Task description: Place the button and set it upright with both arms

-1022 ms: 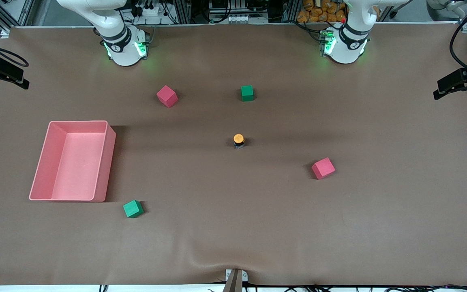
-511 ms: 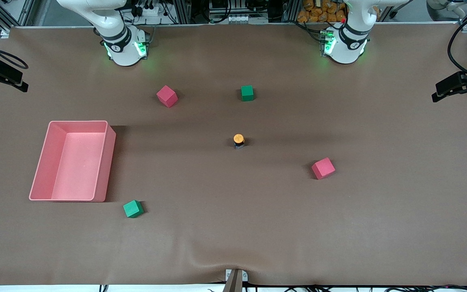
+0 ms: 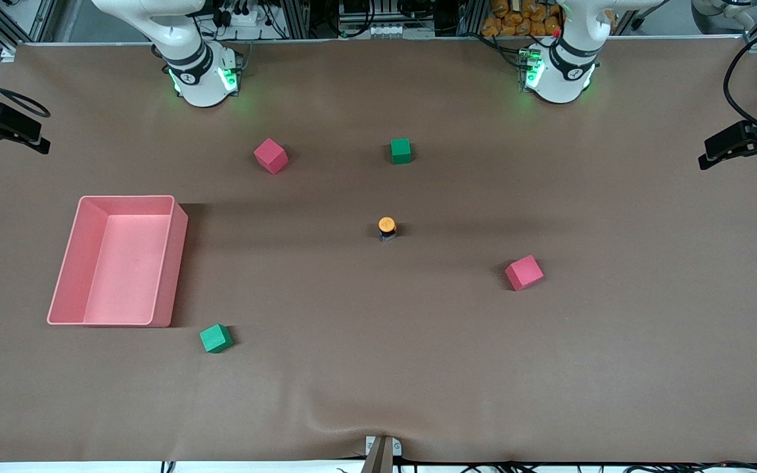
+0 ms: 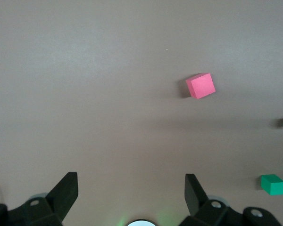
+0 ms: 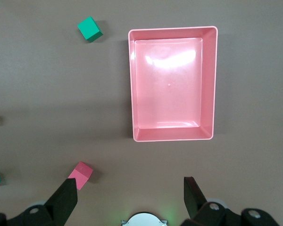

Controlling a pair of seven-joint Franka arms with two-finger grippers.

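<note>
Orange-capped button (image 3: 387, 227): upright on the brown worktop (image 3: 418, 368), mid-table, well apart from both claws. Left claw (image 4: 131, 188): fingers apart, empty, high over the worktop with a red cube (image 4: 201, 85) ahead. Right claw (image 5: 130, 191): fingers apart, empty, over bare worktop just short of the pink bin (image 5: 172, 137).

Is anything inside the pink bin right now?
No. The right wrist view shows the pink bin with a bare floor, and all four cubes and the button sit on the table outside it.
</note>
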